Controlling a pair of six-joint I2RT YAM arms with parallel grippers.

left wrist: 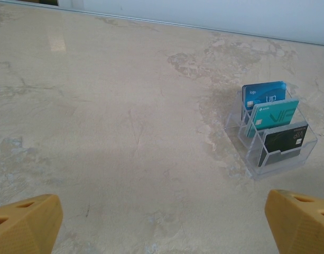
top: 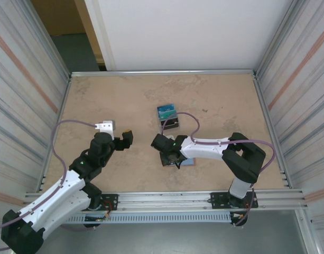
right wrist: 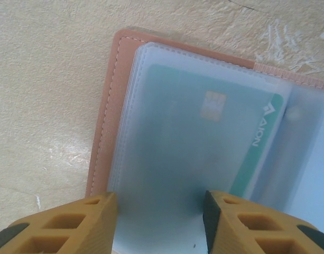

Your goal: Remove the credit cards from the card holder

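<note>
The card holder (right wrist: 104, 121) lies open on the table, a salmon-pink wallet with clear plastic sleeves inside. A teal credit card (right wrist: 204, 137) with a gold chip sits inside the top sleeve. My right gripper (right wrist: 160, 211) is low over the sleeves' near edge, its yellow fingers (right wrist: 72, 225) apart on either side of the plastic, gripping nothing. From above, the right gripper (top: 171, 157) covers most of the card holder (top: 188, 162). My left gripper (top: 123, 138) hangs wide open over bare table to the left, with nothing between its fingertips (left wrist: 32, 217).
A clear tiered stand (left wrist: 304, 151) stands behind the wallet, holding a blue card (left wrist: 265, 95), a teal card (left wrist: 272, 116) and a dark card (left wrist: 283, 140). The same stand (top: 168, 119) is just beyond the right gripper. Metal rails edge the table, with corrugated walls on both sides.
</note>
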